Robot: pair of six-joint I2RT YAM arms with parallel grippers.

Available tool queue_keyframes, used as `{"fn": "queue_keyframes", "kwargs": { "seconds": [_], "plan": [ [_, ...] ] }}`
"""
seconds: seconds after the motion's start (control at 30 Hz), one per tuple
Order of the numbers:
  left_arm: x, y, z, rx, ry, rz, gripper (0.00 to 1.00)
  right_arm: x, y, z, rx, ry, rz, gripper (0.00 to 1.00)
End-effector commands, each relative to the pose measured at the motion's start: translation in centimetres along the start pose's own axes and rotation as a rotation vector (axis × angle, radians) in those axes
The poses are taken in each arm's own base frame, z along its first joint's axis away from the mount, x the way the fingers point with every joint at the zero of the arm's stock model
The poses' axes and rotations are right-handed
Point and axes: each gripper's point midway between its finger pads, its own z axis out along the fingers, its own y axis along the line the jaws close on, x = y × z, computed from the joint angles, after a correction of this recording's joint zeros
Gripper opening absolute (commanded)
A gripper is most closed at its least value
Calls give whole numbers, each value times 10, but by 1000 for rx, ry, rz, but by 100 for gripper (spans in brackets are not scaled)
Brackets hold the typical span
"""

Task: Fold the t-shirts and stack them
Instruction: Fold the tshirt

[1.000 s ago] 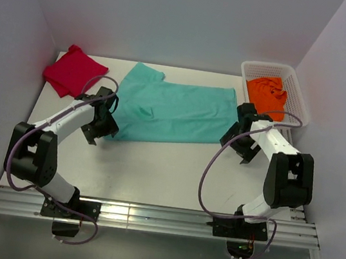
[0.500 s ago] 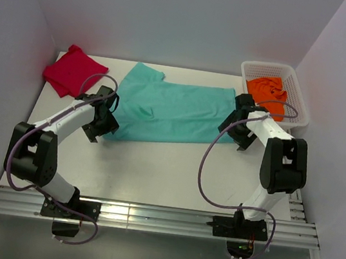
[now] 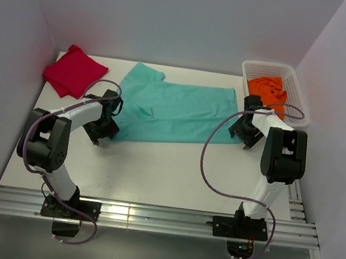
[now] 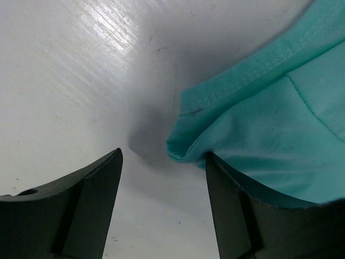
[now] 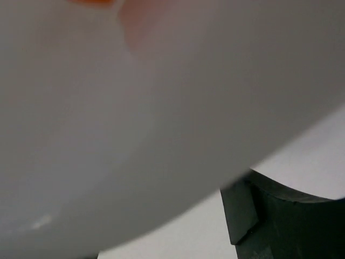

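Right arm has come down at the near-right corner of the spread shirt over the last second. Left elbow has pulled in, and its gripper stays at the same corner.

Left gripper [image 4: 163, 154]: jaws stand well apart and grip nothing. The folded-over near-left corner of the teal-green t-shirt [image 4: 259, 118] lies on the table [image 3: 153, 172] between the fingers, close to the right one.

Right gripper [image 3: 245, 134]: it sits over the teal shirt's near-right corner, beside the basket's near-left corner. Its jaws stand wide open. The wrist view is a white blur with one dark finger [image 5: 280, 216] low right and an orange tint at the top.

Containers: the white mesh basket [image 3: 268, 66] sits in the back-right corner by the right wall. It holds the crumpled orange t-shirt [image 3: 266, 91].

The crimson-red t-shirt [image 3: 74, 70] lies folded at the back-left corner, close to the left wall and apart from the teal one.

The teal shirt lies flat across the back half of the table, with one sleeve poking backward at its left end.

Room: walls close you in on the left, back and right. A wide strip of white tabletop runs between the shirt's near edge and the arm bases.
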Motion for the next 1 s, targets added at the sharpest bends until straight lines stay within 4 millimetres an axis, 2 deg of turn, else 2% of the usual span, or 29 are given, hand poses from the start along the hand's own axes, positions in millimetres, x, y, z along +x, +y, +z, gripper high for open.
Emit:
{"fn": "queue_keyframes", "kwargs": {
  "seconds": [0.0, 0.1, 0.2, 0.27, 0.3, 0.33, 0.43, 0.5, 0.67, 0.8, 0.97],
  "plan": [
    [-15, -15, 0, 24, -50, -43, 68, -18, -7, 13, 20, 7, 57, 75],
    [-13, -18, 8, 5, -40, -34, 65, -20, -9, 18, 23, 23, 72, 61],
    [-15, -24, 12, 3, -37, -38, 60, -19, -12, 23, 33, 34, 74, 54],
    [-16, -27, 12, 7, -36, -39, 60, -18, -13, 23, 33, 38, 77, 52],
    [-17, -30, 13, 7, -36, -39, 59, -17, -12, 23, 25, 42, 82, 44],
    [-18, -31, 13, 7, -34, -38, 58, -16, -12, 24, 24, 46, 80, 41],
    [-20, -35, 14, 10, -38, -37, 55, -11, -15, 26, 38, 58, 81, 14],
    [-21, -35, 16, 2, -38, -33, 50, -12, -18, 25, 48, 53, 80, 0],
    [-21, -34, 17, 7, -45, -26, 30, -11, -25, 19, 71, 49, 70, 0],
    [-18, -30, 17, 11, -48, -18, 0, -8, -32, 11, 82, 44, 69, 0],
    [-20, -21, 6, 7, -63, -15, 0, -1, -42, 1, 96, 48, 63, 0]
  ]
}}
